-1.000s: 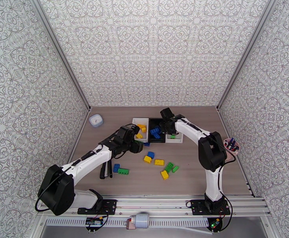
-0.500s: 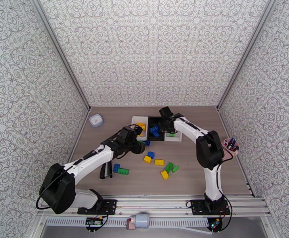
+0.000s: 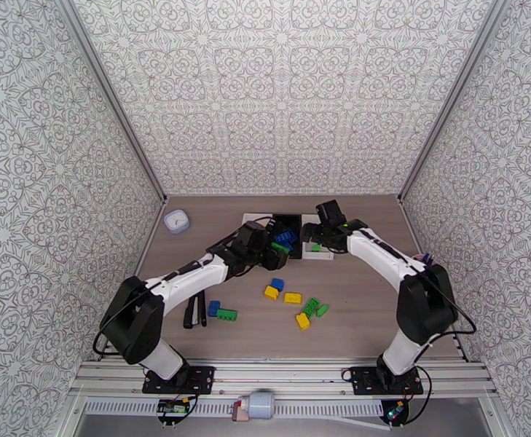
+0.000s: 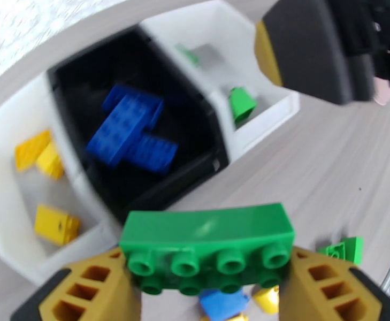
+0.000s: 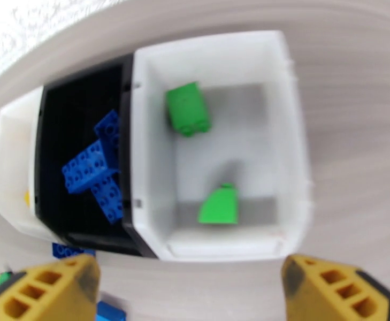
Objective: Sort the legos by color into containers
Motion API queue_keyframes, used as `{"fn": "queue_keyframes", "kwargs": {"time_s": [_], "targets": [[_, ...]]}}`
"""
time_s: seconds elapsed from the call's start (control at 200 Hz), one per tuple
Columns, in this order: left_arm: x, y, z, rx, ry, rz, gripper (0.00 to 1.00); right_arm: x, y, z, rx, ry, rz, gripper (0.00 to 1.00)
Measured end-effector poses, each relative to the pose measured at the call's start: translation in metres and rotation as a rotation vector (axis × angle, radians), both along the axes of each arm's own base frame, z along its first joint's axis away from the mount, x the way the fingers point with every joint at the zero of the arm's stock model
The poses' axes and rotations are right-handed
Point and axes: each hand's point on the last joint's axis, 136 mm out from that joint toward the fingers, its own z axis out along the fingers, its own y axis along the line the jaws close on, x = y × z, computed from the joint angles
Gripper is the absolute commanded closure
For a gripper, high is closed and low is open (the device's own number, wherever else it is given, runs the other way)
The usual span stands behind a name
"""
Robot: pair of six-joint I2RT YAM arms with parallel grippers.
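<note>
In the top view, the left gripper [image 3: 274, 256] with its green brick [image 3: 277, 250] now sits further right, at the near edge of the black bin [image 3: 292, 221]. Its arm now covers most of the left white bin [image 3: 249, 217]. The right gripper [image 3: 311, 234] has shifted right, over the right white bin [image 3: 323, 257], and its jaws, closed before, now stand wide apart. Its elbow has swung toward the lower right.
</note>
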Motion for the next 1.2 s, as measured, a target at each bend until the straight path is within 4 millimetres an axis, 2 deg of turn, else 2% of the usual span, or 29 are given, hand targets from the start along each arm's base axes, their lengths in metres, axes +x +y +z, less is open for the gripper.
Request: {"fn": "queue_keyframes", "kwargs": {"time_s": [0.11, 0.32, 0.535, 0.685, 0.81, 1.035, 1.195], "targets": [[0.012, -0.028, 0.001, -0.010, -0.037, -0.064, 0.36, -0.016, -0.020, 0.007, -0.032, -0.037, -0.015, 0.04], [0.041, -0.072, -0.004, -0.014, -0.080, -0.128, 0.38, -0.047, -0.037, -0.004, -0.075, -0.027, -0.010, 0.05], [0.077, -0.107, -0.006, -0.027, -0.104, -0.134, 0.38, -0.070, -0.047, -0.015, -0.062, -0.004, -0.032, 0.07], [0.098, -0.124, -0.017, -0.013, -0.098, -0.136, 0.38, -0.087, -0.054, -0.017, -0.043, -0.004, -0.052, 0.08], [0.107, -0.129, -0.029, 0.007, -0.081, -0.138, 0.34, -0.096, -0.057, -0.015, -0.038, -0.011, -0.055, 0.08], [0.111, -0.120, -0.038, 0.029, -0.062, -0.128, 0.13, -0.108, -0.060, -0.014, -0.036, -0.001, -0.050, 0.08], [0.091, -0.103, -0.038, 0.057, -0.051, -0.143, 0.05, -0.116, -0.058, -0.018, -0.006, 0.024, -0.046, 0.08]]}}
